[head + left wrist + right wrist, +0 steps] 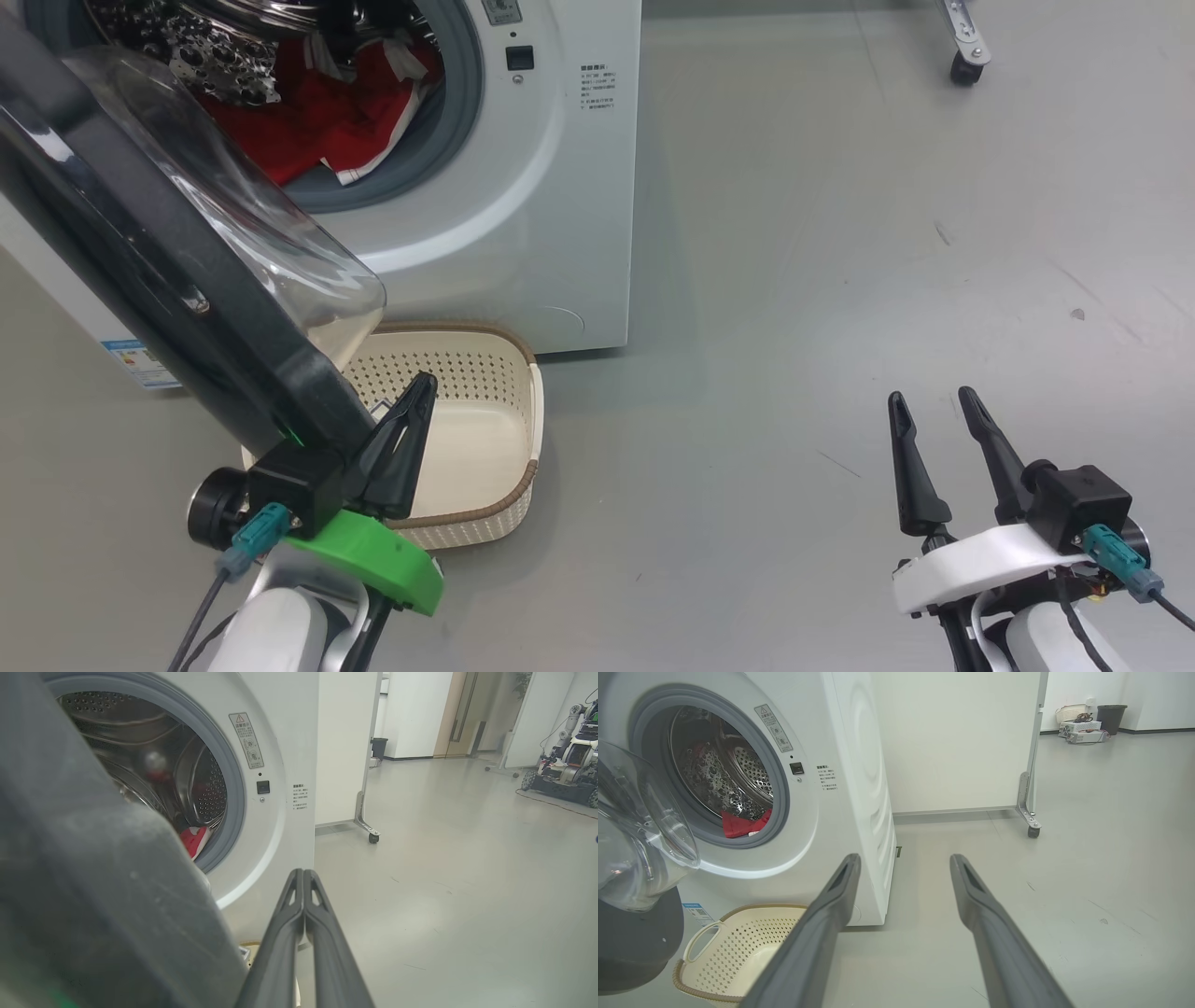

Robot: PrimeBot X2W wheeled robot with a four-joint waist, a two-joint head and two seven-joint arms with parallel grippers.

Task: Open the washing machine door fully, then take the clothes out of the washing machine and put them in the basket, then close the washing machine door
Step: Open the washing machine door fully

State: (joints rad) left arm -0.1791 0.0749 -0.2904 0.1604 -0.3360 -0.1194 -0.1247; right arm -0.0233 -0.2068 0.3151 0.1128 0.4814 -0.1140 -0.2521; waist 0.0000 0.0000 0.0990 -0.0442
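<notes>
The white washing machine stands at the upper left, its black-rimmed door swung out toward me with the clear glass bowl facing the drum. Red clothes with white trim lie inside the drum, also seen as clothes and clothes in the wrist views. The cream basket sits on the floor below the opening, holding nothing. My left gripper is shut, its body right against the door's lower edge, over the basket. My right gripper is open above bare floor at the lower right.
Grey floor stretches right of the machine. A caster of a wheeled partition stands at the upper right. In the left wrist view another robot is parked far off by the wall. A bin and boxes sit in a distant corner.
</notes>
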